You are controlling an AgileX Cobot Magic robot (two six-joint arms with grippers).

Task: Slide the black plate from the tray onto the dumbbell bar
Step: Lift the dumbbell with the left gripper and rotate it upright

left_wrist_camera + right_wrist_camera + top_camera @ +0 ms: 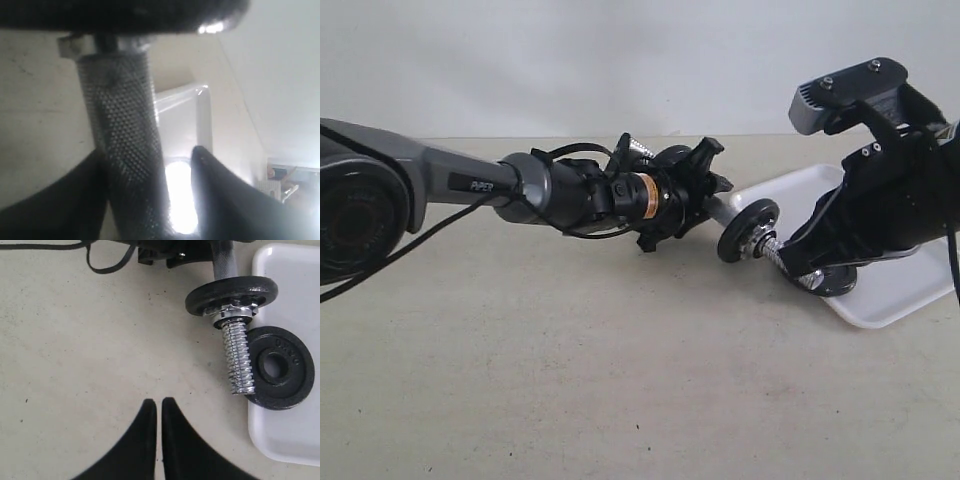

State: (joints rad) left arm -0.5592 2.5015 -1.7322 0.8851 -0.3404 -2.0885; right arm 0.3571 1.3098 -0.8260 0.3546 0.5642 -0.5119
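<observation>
Right wrist view: right gripper (156, 440) clenched, empty; left gripper (708, 183) is closing around dumbbell bar (239, 360); black plate (287, 385) at tray (295, 285) rim nr counter's (75, 340) right edge. Bar tip may shove it off.

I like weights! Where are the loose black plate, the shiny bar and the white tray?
the black plate (296, 382): right wrist view, on the flat face beside its centre hole.
the dumbbell bar (239, 360): right wrist view, on the shiny threaded end.
the tray (290, 437): right wrist view, on its bare white floor.
</observation>
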